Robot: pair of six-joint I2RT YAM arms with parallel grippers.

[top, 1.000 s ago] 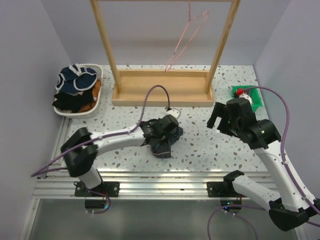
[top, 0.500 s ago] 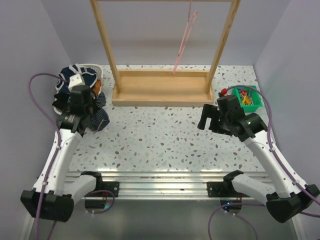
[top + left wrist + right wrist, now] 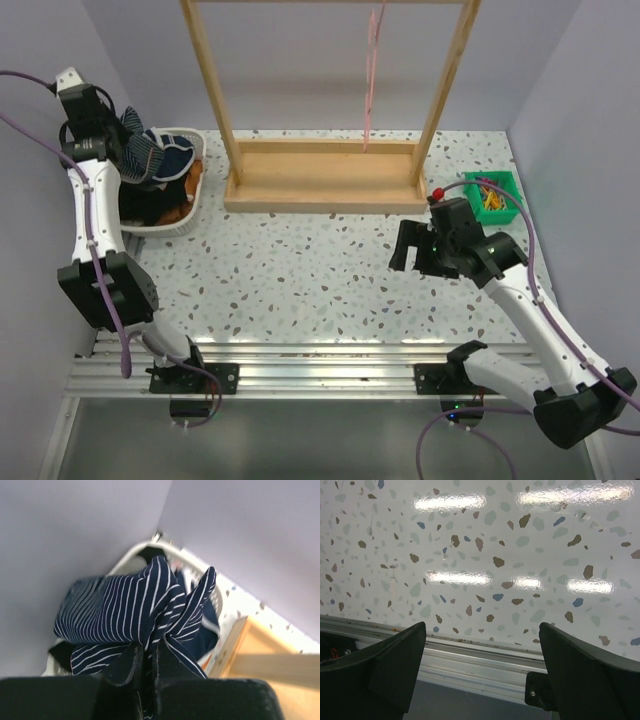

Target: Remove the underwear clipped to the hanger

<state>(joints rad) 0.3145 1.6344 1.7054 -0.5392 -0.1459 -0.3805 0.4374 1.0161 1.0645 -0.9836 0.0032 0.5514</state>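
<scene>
Our left gripper [image 3: 145, 659] is clamped on the pinstriped underwear [image 3: 120, 615], which hangs over the white laundry basket [image 3: 160, 228], well apart from the pink hanger [image 3: 371, 90]. Our right gripper [image 3: 482, 630] stands open, farther off.

Speckled table [image 3: 300, 275] — white basket [image 3: 150, 229], wooden frame [image 3: 320, 182], green bin [image 3: 513, 200]

We take this for a robotics lab test cell, not a home. A left arm [image 3: 85, 200] and a right arm [image 3: 540, 320] are bolted to aluminium rails [image 3: 320, 357] at the near edge of a speckled desk [image 3: 300, 270], boxed in by bare lilac walls [image 3: 290, 70]. The props look staged: a wooden frame [image 3: 320, 178] with a pink hanger [image 3: 370, 90], a white basket [image 3: 150, 228] of clothes, and a small green bin [image 3: 512, 212].
</scene>
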